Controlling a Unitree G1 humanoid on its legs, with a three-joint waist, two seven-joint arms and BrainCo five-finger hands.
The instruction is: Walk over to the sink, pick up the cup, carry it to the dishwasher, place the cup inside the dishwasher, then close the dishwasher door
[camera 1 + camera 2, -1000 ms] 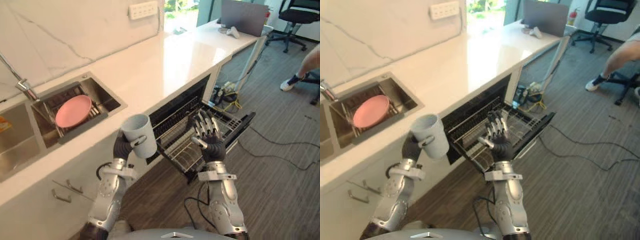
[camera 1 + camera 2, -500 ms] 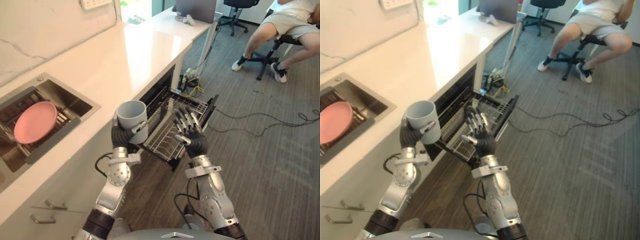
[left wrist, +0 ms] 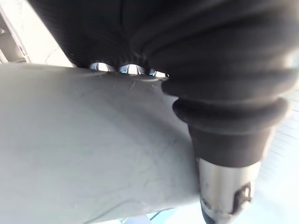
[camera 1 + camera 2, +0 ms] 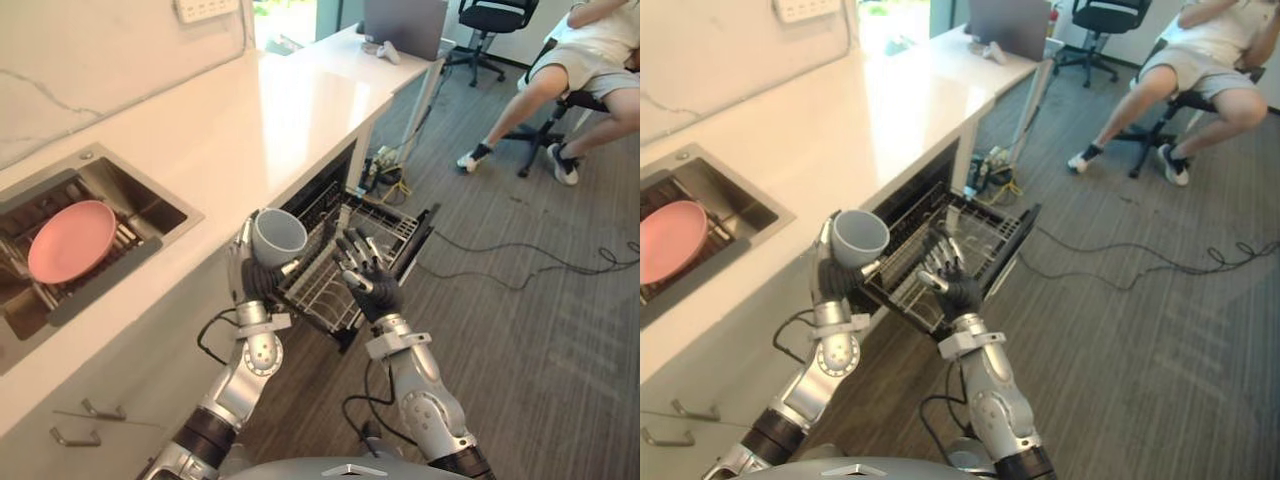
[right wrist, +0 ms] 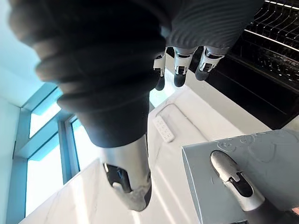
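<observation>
Gripping the grey cup (image 4: 280,233), the left hand (image 4: 248,285) has its fingers and thumb curled round the cup's wall, and the left wrist view shows that pale wall pressed right against them. The cup is tilted, its open mouth showing from above, and it hangs over the near left corner of the pulled-out wire rack (image 4: 322,290). Just beside it, the right hand (image 4: 368,290) is up over the rack's front edge, fingers straight and spread, holding nothing. Past both hands the dishwasher (image 4: 325,185) gapes open under the white worktop (image 4: 250,120). Off to the left, a pink plate (image 4: 72,240) lies in the steel sink (image 4: 150,205). Far back, a laptop (image 4: 405,25) stands on the desk end, and a person (image 4: 570,65) sits on an office chair.
</observation>
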